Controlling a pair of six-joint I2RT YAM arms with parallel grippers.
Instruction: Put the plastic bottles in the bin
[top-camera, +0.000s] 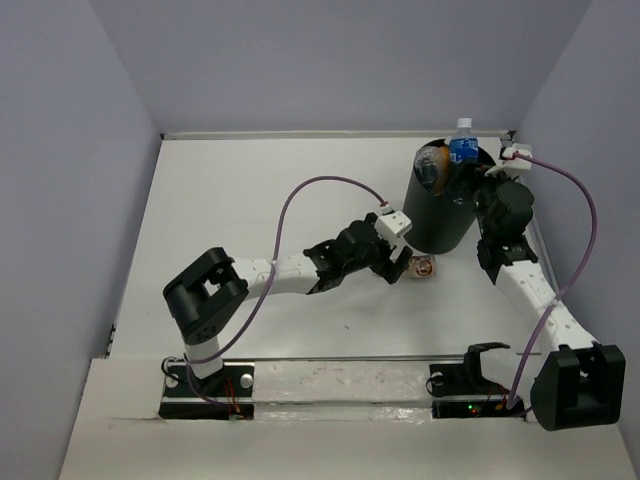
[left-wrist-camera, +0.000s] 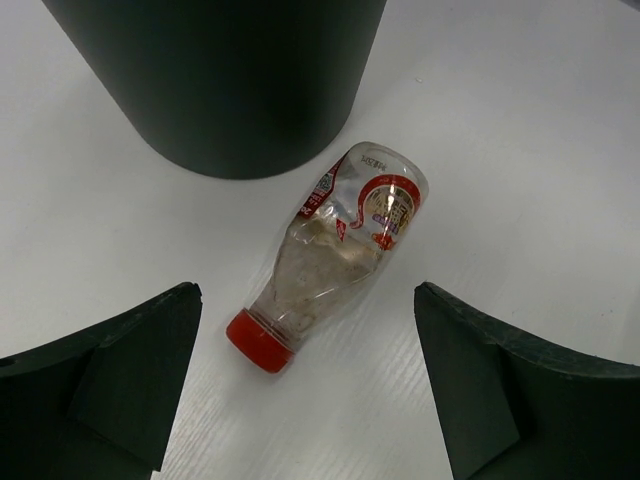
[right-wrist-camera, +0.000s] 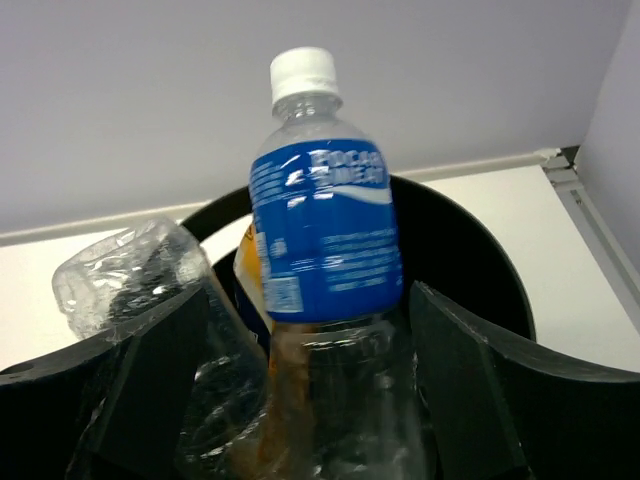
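The bin stands on the far right of the table; three bottles show inside it. A blue bottle stands upright with its white cap well above the rim; a crumpled clear bottle leans at its left; a yellow bottle shows as a sliver between the two. The right gripper is at the bin's mouth with a finger on each side of the blue bottle; its jaws stand a little wider than the bottle, with a gap on the left side, so it is not clamped; whether the right finger touches the label I cannot tell.

A red-capped bottle lies on its side on the table just beside the near side of the bin's foot; its cap points away from the bin and its base points toward it. The left gripper hangs over this bottle, spread wide and holding nothing; its fingers stand apart from the bottle on both sides.
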